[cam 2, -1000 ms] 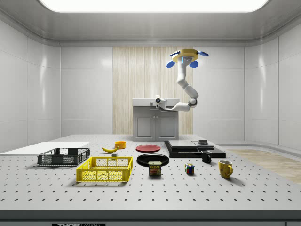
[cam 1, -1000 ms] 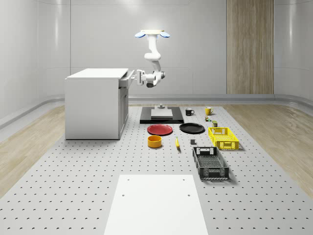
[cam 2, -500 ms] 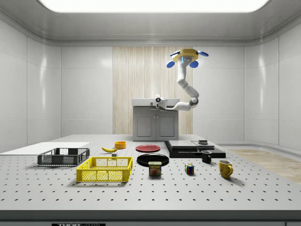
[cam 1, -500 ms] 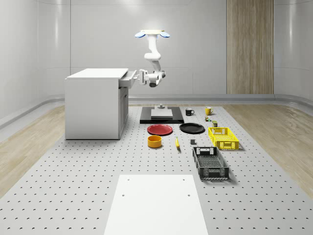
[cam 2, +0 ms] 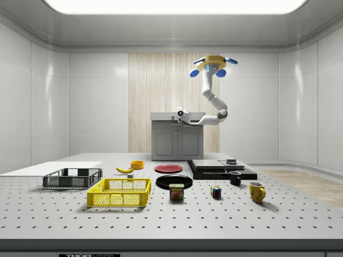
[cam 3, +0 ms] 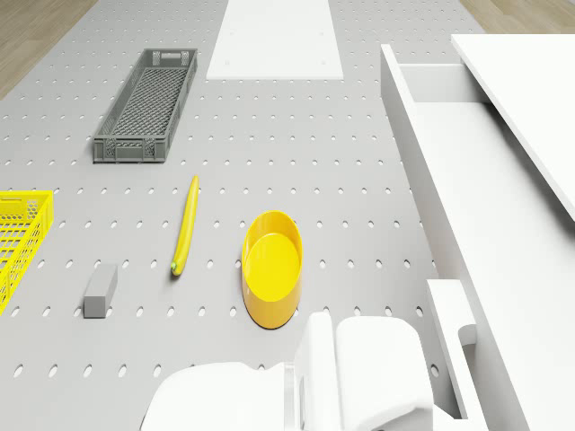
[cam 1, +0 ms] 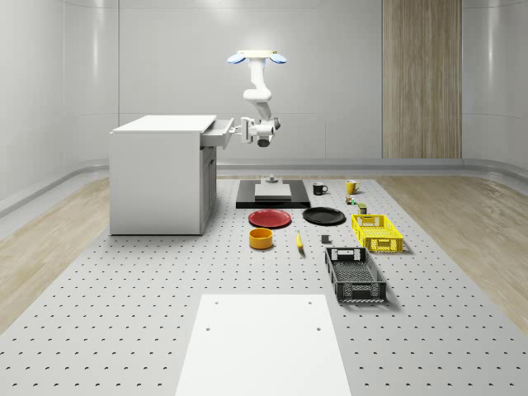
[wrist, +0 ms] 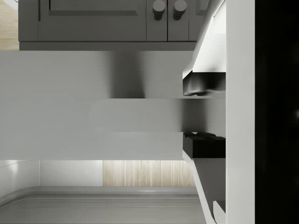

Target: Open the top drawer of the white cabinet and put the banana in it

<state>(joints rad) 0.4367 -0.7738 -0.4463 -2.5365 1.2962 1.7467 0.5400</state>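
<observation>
Drawer (cam 1: 218, 133) slid further out of cabinet (cam 1: 158, 173) since earlier frame; gripper (wrist: 203, 116) pinched its handle (wrist: 140, 115). Drone (cam 1: 257, 57) hovered beside cabinet. Step: opening drawer. Banana (cam 3: 185, 225) lay on table beside cabinet. Next: release, fetch banana.

A small tin (cam 2: 176, 191) on the table bears what looks like "SPAM"; the table's front edge reads "THORLABS".
</observation>
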